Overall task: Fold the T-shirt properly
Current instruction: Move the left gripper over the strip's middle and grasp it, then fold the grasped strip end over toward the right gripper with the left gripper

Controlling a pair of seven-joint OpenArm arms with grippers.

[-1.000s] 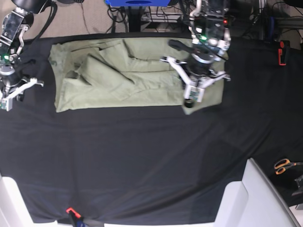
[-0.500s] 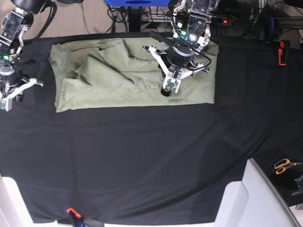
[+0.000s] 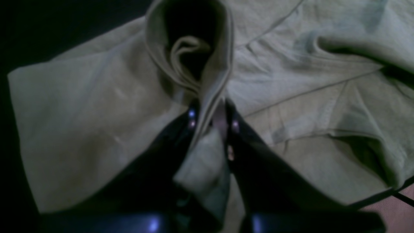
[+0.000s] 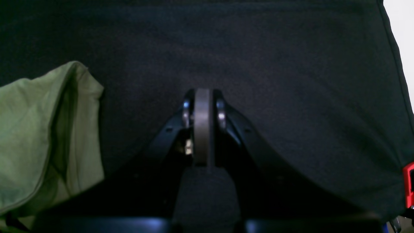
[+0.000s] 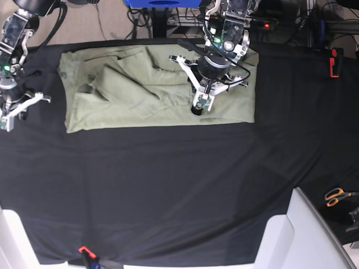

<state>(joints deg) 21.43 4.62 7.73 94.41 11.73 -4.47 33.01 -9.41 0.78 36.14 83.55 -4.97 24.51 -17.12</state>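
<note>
The pale sage-green T-shirt lies crumpled along the far side of the black table cloth. Its right part is doubled over leftward. My left gripper hangs over the shirt's middle, shut on a raised fold of the fabric. In the left wrist view the gripper pinches that fold between its fingers, with the shirt spread beneath. My right gripper is shut and empty over bare cloth left of the shirt. In the right wrist view it is closed, with the shirt's edge to its left.
Orange-handled scissors lie at the right edge. A red object sits at the far right. White panels stand at the front right and front left. A red clip is at the front edge.
Since a second ago my left gripper has carried the shirt's raised fold leftward over the body. Over the last half second it has barely moved. The right arm has stayed still.
</note>
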